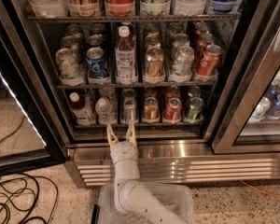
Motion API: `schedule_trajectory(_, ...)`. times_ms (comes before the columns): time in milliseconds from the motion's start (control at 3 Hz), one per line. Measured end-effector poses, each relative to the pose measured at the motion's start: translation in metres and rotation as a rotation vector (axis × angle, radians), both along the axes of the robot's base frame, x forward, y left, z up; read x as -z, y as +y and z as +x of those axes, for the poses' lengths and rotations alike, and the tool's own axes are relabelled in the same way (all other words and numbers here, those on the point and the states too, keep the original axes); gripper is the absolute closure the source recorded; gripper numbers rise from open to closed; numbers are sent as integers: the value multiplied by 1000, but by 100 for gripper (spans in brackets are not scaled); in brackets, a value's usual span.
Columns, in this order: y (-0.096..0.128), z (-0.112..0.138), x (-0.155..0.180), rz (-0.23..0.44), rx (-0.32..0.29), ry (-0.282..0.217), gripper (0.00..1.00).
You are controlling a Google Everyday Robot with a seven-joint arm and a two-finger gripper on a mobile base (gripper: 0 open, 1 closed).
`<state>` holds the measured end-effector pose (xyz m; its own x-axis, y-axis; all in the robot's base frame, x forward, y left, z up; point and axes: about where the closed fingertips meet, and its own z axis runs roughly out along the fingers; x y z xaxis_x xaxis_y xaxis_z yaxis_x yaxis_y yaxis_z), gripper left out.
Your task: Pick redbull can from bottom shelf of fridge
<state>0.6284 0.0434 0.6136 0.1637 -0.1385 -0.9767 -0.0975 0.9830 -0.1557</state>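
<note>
The fridge (144, 160) stands open with dark racks of drinks. On the bottom shelf (135, 123) a row holds two small bottles, then the slim silvery redbull can (130, 110), a gold-copper can (150, 109), a red can (172, 110) and a green can (193, 109). My gripper (121, 133) is open, on a white arm coming up from below. Its two pale fingertips sit at the shelf's front edge, just below and slightly left of the redbull can, apart from it and holding nothing.
The taller rack above (130, 84) holds cans and a white-capped bottle (125, 55). A glass door (18, 120) hangs open at left, another fridge door (256, 101) at right. Black cables (14, 199) lie on the floor at left. A clear bin (177, 204) sits below the arm.
</note>
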Motion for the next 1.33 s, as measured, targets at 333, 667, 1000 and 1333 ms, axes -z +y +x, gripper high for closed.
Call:
schedule_trajectory(333,-5,8,1,4,48,-3,41)
schedule_trajectory(667,-10,16,2,10,88,-8,40)
schedule_trajectory(1000,-23,56,8,21,132,-22,40)
schedule_trajectory(1333,-25,66,10,10,136,-28,40)
